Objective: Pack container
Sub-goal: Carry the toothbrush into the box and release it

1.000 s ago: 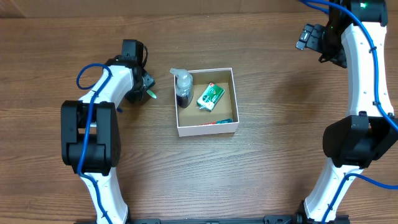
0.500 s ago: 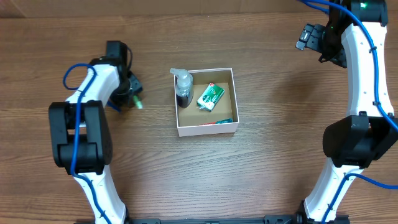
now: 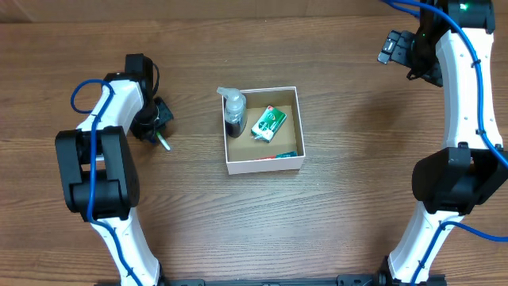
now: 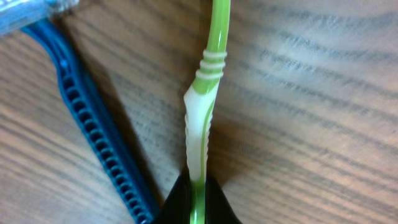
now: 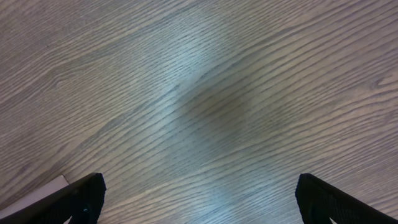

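L hand (image 4: 198, 202) pinches the green toothbrush (image 4: 203, 118) near its middle, just beside a blue razor (image 4: 93, 130) on the desk (image 3: 357, 222), so it may swivel or slip out en route to the container (image 3: 263, 165) mid-desk, w/ R hand (image 5: 199, 196) gaping wide, nothing in it, far off.

Overhead looks down; wrists close over table (image 3: 357, 199)

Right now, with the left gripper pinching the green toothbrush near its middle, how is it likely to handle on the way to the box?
The toothbrush looks like thin, light plastic, so probably easy to carry. The left gripper clamps it near the middle, so the free ends may pivot or droop. Its ribbed white grip should resist slipping somewhat.
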Robot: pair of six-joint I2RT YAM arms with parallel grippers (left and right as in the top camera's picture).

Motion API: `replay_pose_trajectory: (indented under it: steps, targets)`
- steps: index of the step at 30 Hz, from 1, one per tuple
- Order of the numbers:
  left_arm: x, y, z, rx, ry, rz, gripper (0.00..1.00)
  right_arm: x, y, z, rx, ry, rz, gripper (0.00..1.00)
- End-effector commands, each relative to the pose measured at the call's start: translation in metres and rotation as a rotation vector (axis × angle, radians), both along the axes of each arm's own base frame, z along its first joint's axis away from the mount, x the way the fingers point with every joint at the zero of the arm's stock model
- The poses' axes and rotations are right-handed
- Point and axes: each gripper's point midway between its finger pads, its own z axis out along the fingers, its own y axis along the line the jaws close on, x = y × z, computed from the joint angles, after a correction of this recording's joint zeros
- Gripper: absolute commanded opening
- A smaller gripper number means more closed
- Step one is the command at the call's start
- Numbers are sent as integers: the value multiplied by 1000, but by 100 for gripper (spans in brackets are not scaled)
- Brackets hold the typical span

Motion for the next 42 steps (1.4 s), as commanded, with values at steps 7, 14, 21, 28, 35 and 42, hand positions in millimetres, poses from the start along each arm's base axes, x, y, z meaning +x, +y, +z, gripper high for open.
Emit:
replay_pose_trajectory:
  steps: [7,14,21,28,35,42]
  targets:
    - [44,-36,136,-1,-62,-385,4,0,-4,8,-16,-20,-10,100]
    - [33,-139,257,56,-274,-829,4,0,-4,8,-16,-20,-10,100]
    - [-12,-248,263,61,-281,-1261,4,0,-4,8,-16,-20,-10,100]
    - [-49,-277,211,-39,-88,-1425,4,0,-4,8,-16,-20,-10,100]
    - [-78,-273,159,-133,112,-1496,4,0,-4,8,-16,-20,-10,100]
    - [-77,-273,116,-146,148,-1507,30,0,-4,8,-16,-20,-10,100]
